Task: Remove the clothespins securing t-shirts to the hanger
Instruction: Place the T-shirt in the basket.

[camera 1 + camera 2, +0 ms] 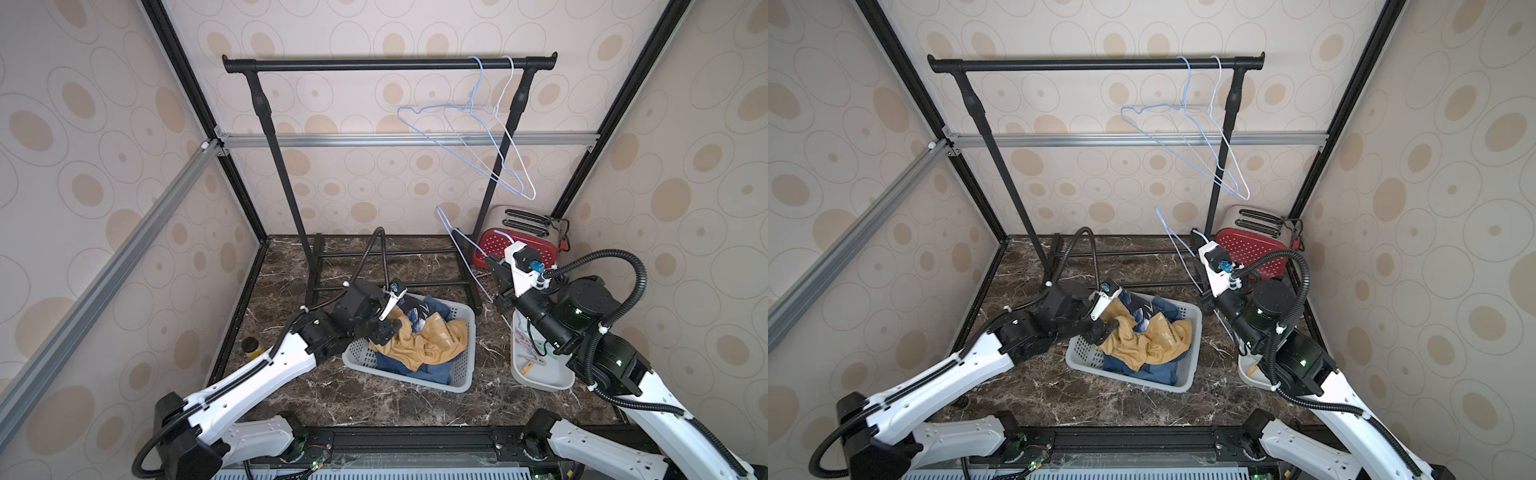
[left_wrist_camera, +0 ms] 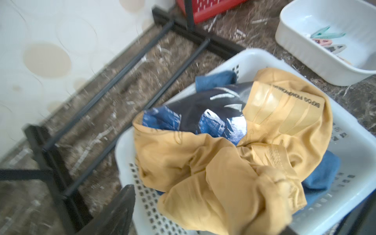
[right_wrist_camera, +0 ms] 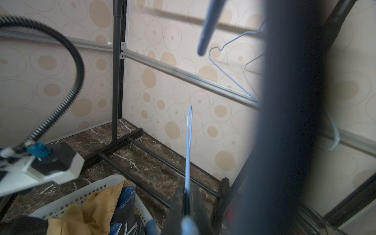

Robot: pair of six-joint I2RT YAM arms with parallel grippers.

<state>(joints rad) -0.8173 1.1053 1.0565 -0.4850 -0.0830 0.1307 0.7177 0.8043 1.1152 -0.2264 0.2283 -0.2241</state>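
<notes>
Clothespins [image 2: 327,39]: several, loose in white tray [image 2: 301,59], off the shirts. T-shirts [image 1: 419,345]: heaped in grey basket [image 1: 361,359]. Left gripper [image 1: 384,332]: jaws apart at the heap, one finger under the yellow shirt; if lifted straight up, could snag the cloth. Right gripper [image 3: 186,195]: clamped on blue wire hanger [image 3: 188,142].

White-shelled arms [image 1: 266,374], black ribbed cables [image 1: 618,252]
</notes>
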